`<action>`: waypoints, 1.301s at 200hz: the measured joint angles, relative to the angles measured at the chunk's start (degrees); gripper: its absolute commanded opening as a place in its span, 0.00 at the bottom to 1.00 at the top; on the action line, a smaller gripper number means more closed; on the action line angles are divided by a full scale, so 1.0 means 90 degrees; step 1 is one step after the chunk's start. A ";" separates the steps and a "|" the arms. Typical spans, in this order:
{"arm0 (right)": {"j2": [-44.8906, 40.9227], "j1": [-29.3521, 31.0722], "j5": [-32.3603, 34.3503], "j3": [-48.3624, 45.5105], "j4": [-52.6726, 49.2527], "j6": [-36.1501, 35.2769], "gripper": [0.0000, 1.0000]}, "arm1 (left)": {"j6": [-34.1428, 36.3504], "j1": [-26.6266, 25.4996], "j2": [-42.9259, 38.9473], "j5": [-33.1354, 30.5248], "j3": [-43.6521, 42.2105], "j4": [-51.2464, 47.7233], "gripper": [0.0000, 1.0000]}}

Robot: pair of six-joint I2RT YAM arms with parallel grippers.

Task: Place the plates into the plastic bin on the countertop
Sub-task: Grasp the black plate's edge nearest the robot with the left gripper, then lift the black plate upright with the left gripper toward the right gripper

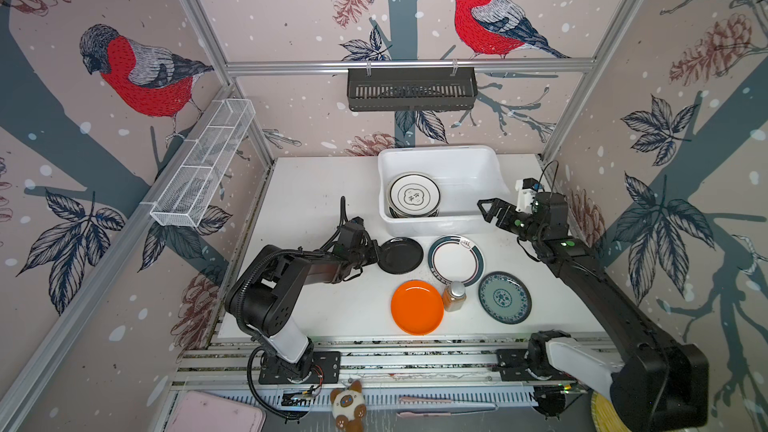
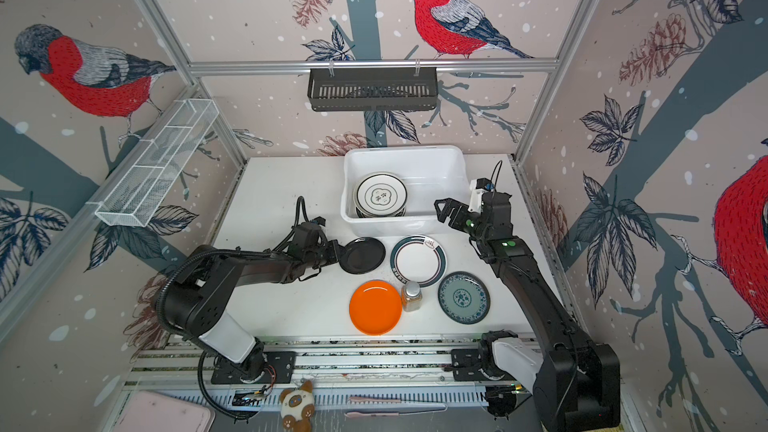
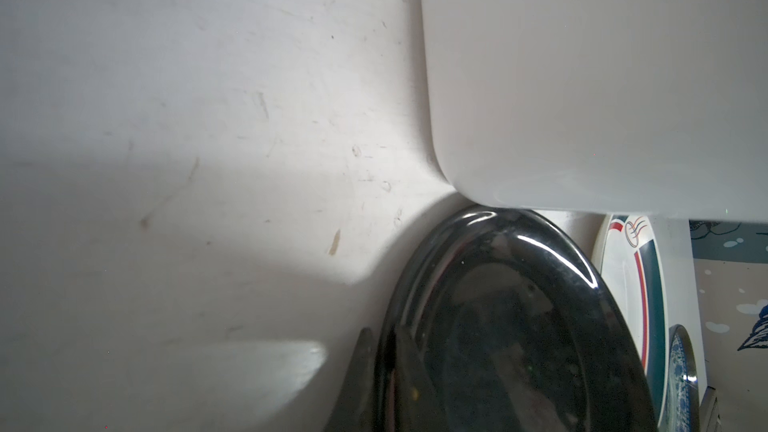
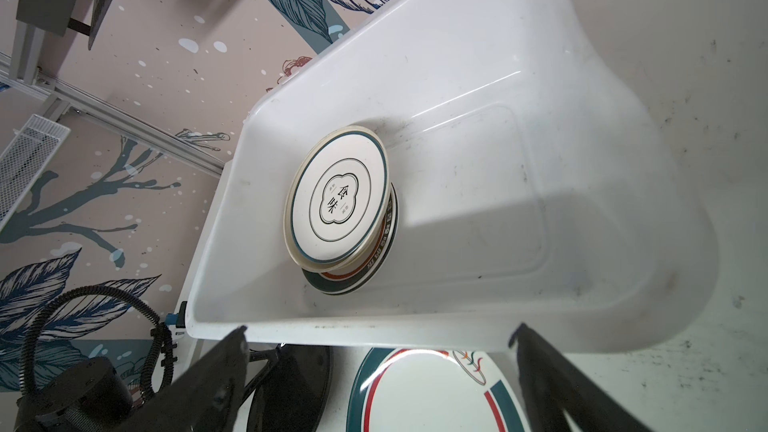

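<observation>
Glossy black glaze is catching highlights in the left wrist view, so the black plate (image 1: 400, 255) is reading as hard, slick ware: stiff, probably light to moderate in weight, and likely to chip if dropped. It is lying flat on the worktop (image 1: 311, 201), just in front of the plastic bin (image 1: 432, 224), with its far edge close against the bin's near left corner. The left tool (image 1: 374, 253) is sitting closed on the plate's left rim, one finger (image 3: 361, 367) showing at the lip. The rim is the only hold a flat plate is offering, and so thin an edge pinch is risking a swing or slip on lifting. The right tool (image 1: 486, 211) is hanging wide open and empty over the bin's near right corner. Inside the bin, an emblem plate (image 1: 414, 196) is topping a small stack. The teal-rimmed plate (image 1: 456, 260), orange plate (image 1: 417, 306) and blue-green patterned plate (image 1: 504, 297) are waiting on the worktop, with an amber bottle (image 1: 454, 295) standing among them.
</observation>
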 measured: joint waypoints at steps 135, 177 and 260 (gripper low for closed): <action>0.0007 -0.0041 -0.0097 -0.0058 0.0000 0.0029 1.00 | 0.0228 0.0000 -0.0653 -0.0323 -0.0075 -0.0585 0.00; 0.0007 -0.0041 -0.0185 -0.0061 0.0044 0.0141 1.00 | 0.0350 0.0039 -0.1146 -0.0520 -0.0151 -0.1020 0.00; 0.0053 0.0114 -0.0420 -0.0092 0.0231 0.0189 1.00 | 0.0240 0.0634 -0.2701 -0.0663 -0.0515 -0.1409 0.00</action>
